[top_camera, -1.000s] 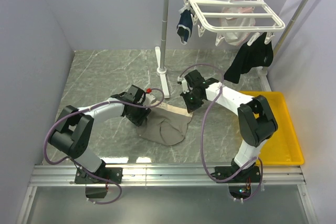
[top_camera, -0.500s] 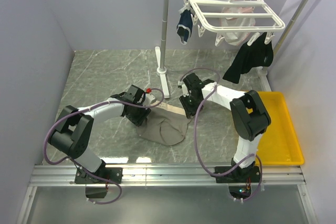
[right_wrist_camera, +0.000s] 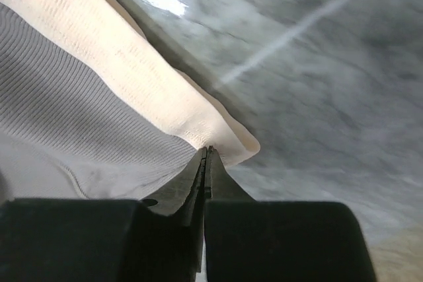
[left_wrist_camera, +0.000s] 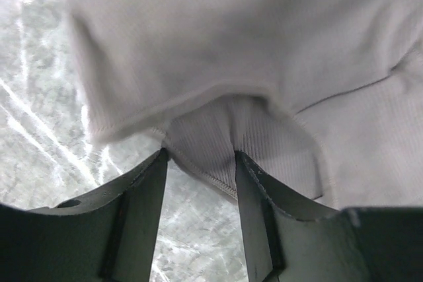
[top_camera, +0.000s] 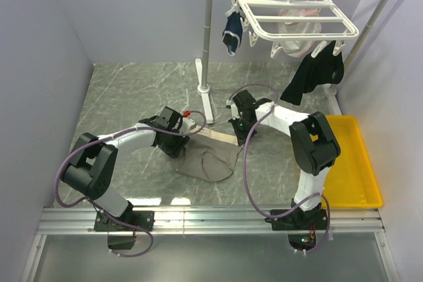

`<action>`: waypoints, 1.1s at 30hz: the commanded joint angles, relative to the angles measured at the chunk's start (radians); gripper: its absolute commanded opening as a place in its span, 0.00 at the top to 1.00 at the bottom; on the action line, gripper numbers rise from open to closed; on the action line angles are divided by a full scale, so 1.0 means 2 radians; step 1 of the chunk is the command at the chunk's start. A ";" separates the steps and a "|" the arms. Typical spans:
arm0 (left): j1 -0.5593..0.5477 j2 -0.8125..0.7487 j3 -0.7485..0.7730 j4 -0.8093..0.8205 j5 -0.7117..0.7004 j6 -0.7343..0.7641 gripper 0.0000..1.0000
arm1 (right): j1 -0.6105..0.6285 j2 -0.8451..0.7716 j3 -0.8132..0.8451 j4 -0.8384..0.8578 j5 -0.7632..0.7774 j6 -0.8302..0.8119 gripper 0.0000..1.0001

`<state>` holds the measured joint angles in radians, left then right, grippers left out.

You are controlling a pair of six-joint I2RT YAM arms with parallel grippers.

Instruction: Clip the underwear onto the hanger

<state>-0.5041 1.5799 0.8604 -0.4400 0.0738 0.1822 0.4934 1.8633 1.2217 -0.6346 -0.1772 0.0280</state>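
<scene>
The taupe underwear lies crumpled on the marble floor between my two arms, its beige waistband toward the back. My left gripper sits at its left edge. In the left wrist view, the left gripper is half open, with a bunched ribbed fold of the underwear lying at its fingertips. My right gripper is at the waistband's right corner. In the right wrist view, the right gripper is shut, its tips pinching the waistband, which lies on the floor. The white hanger hangs at the back right, high above both grippers.
A grey pole stand rises just behind the underwear, its foot between the grippers. Navy briefs, a pale garment and a black garment hang from the hanger. A yellow tray lies at the right; walls close in on both sides.
My right gripper dipped onto the waistband corner and is shut there now. The left arm has stayed put.
</scene>
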 commanded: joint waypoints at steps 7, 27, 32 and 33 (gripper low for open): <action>0.034 0.012 -0.023 -0.008 -0.011 0.021 0.49 | -0.034 -0.081 -0.024 -0.023 -0.011 -0.045 1.00; 0.019 -0.158 -0.013 -0.069 0.126 0.052 0.37 | -0.013 -0.079 -0.110 0.029 0.013 -0.128 1.00; 0.034 -0.095 0.058 -0.025 0.115 -0.042 0.39 | -0.009 -0.091 -0.114 0.042 0.038 -0.163 1.00; 0.040 -0.067 0.067 -0.019 0.120 -0.062 0.39 | -0.009 -0.093 -0.114 0.043 0.042 -0.167 1.00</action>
<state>-0.4465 1.3510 0.9298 -0.5404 0.2905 0.1959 0.4706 1.7016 1.0111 -0.5587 -0.1577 -0.2371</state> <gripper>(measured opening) 0.616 0.005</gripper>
